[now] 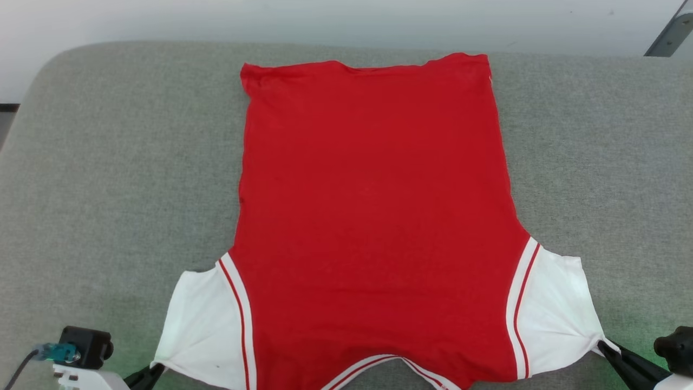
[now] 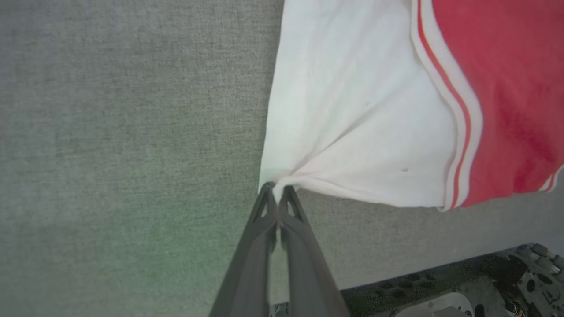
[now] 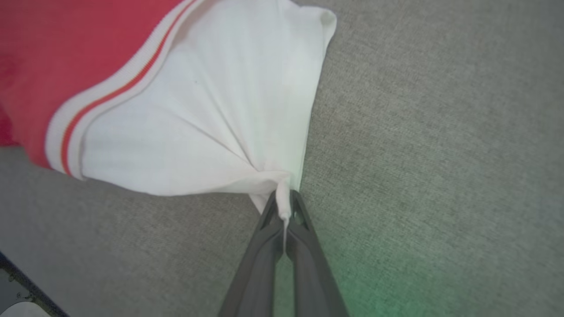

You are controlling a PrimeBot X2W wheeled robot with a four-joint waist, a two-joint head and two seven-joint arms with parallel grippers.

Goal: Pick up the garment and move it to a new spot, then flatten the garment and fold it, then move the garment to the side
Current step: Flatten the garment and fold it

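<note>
Red garment, 2 white sleeves, red-and-white striped seams and collar trim, on mottled grey surface with faint green tint near dark grey left gripper and right gripper.

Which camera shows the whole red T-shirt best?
Head view: the red short-sleeved T-shirt with white sleeves lies spread almost whole on the grey fabric surface, collar nearest. The left wrist view gives one white sleeve pinched by the left gripper; the right wrist view, the other sleeve in the right gripper.
</note>
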